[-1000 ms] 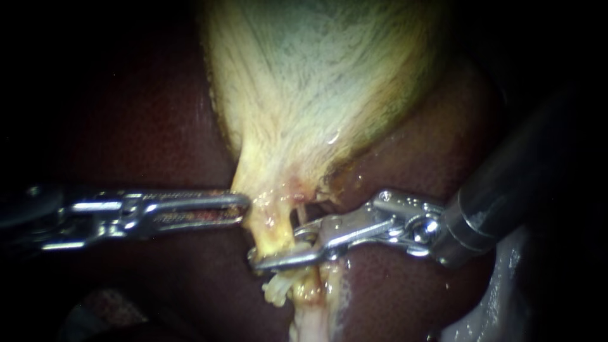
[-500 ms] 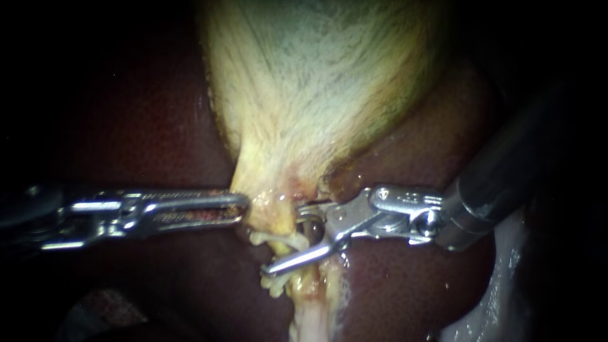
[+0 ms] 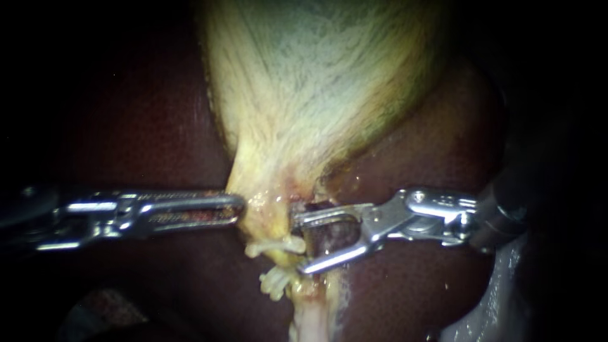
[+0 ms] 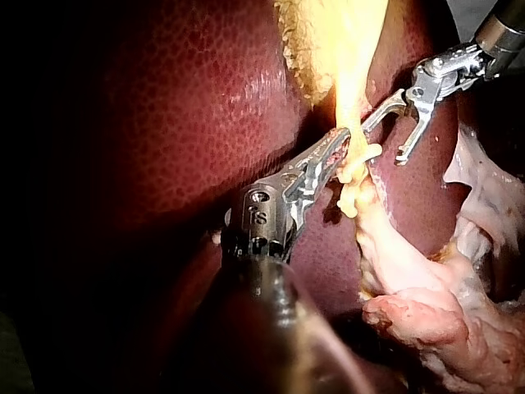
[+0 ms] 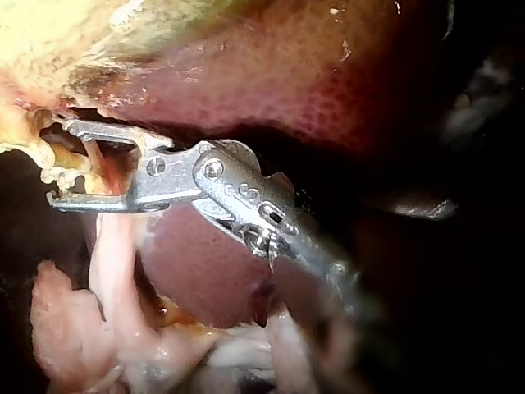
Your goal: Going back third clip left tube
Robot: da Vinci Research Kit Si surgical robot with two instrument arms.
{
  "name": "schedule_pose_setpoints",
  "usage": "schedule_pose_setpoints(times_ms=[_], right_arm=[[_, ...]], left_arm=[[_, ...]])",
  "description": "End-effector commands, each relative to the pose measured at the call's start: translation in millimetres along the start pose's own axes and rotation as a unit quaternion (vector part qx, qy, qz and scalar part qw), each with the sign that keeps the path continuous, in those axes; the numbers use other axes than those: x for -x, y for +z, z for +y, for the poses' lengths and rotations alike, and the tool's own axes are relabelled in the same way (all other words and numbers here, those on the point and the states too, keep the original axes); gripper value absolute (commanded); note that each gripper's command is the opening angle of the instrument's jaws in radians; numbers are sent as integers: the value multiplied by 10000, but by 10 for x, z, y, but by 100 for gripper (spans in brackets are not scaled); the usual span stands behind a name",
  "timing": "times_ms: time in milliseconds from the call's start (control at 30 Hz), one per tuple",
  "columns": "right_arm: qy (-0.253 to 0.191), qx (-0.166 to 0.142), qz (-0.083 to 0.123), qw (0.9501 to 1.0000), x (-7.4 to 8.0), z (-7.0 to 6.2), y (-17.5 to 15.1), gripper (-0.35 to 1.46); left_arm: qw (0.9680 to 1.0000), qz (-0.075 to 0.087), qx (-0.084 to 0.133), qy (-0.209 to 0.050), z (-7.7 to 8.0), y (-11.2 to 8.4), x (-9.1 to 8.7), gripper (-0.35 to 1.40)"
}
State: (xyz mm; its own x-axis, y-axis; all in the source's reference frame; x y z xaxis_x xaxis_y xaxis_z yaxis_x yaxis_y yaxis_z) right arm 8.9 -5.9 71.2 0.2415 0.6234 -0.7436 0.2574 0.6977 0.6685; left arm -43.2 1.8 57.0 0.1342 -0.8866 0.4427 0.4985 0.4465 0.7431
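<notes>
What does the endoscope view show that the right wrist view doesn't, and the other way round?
Only the endoscope view shows the left instrument, its jaws shut on the narrow end of the gallbladder. Only the right wrist view shows the lump of pale loose tissue that the pink tube runs toward. Both show the right instrument, jaws open, over the dark liver.

dark red liver (image 3: 158, 126): wet, glossy, finely pebbled
pale yellow gallbladder (image 3: 304, 82): fibrous, streaked, matt
silver left instrument (image 3: 240, 208): polished metal, glinting
silver right instrument (image 3: 299, 244): polished metal, smooth, shiny
</notes>
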Motion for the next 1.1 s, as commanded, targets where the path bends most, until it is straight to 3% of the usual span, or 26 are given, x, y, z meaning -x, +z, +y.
schedule_pose_setpoints(times_ms=[33, 233, 400, 633, 767, 1100], right_arm=[[19, 34, 12, 10000, -2, -2, -6, 53], [-40, 187, 64, 9998, -20, -10, -42, 56], [-105, 320, -13, 9994, -31, -15, -60, 57], [-209, 381, -75, 9990, -34, -21, -62, 59], [-237, 383, -88, 9989, -34, -24, -62, 60], [-295, 386, -114, 9988, -34, -27, -61, 60]], left_arm=[[10000, 2, 0, 0, 0, 0, 0, -35], [10000, 2, -2, 1, 1, -1, 0, -35], [10000, -4, 13, 1, 1, 0, -1, -35], [10000, -13, 27, 10, 3, 7, -4, -35], [10000, -40, 75, 23, 8, 24, -9, -35], [9999, 108, 78, 62, 11, 73, -20, -35]])
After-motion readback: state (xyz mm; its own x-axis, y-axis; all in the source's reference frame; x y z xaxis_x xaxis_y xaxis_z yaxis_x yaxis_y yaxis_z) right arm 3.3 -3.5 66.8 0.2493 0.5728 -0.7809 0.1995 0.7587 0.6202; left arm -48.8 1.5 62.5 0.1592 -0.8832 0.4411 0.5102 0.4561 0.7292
